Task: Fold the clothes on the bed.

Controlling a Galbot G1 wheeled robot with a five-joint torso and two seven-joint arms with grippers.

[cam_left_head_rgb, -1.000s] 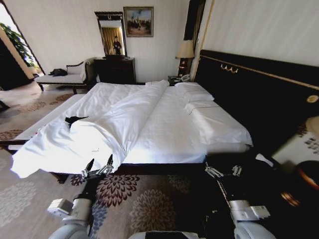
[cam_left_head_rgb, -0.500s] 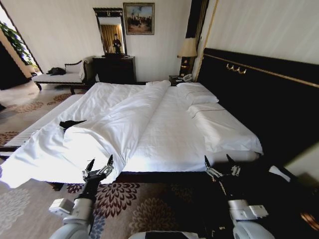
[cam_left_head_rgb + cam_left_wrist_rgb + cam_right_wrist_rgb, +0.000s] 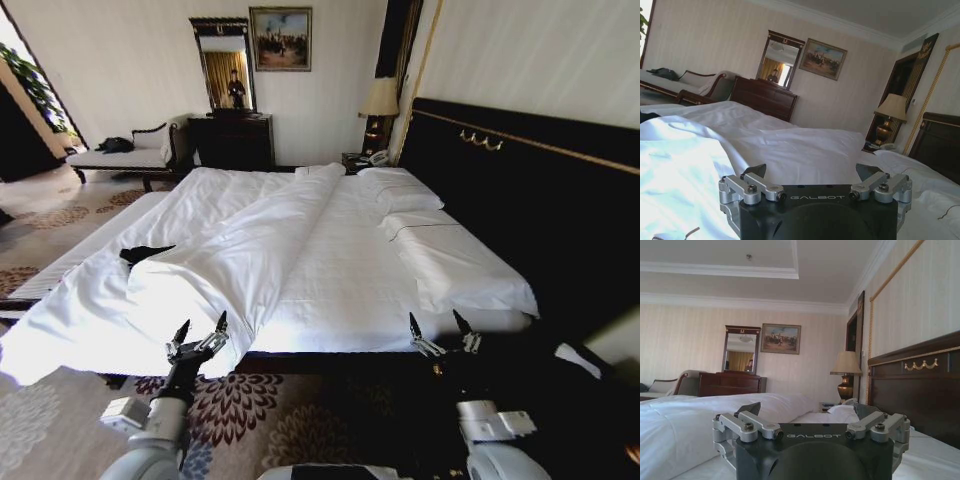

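Observation:
The clothes (image 3: 144,253) show as a small black bundle on the left side of the bed (image 3: 345,275), partly tucked under the rumpled white duvet (image 3: 235,250). A dark sliver of them sits at the edge of the left wrist view (image 3: 646,117). My left gripper (image 3: 200,334) hovers open at the bed's near edge, over the hanging duvet, well short of the clothes. The right gripper (image 3: 440,332) is open too, level with the near right corner of the mattress. Both wrist views show spread fingers, left (image 3: 812,172) and right (image 3: 807,411), with nothing between them.
A tall dark headboard (image 3: 520,190) runs along the right, with pillows (image 3: 405,195) beside it. A lamp (image 3: 378,100), a dresser with mirror (image 3: 232,135) and a chaise (image 3: 125,155) stand at the far wall. Patterned carpet (image 3: 260,400) lies between me and the bed.
The whole head view has shifted, so the camera has moved: the bed sits slightly further right and nearer. Both grippers hold the same open pose.

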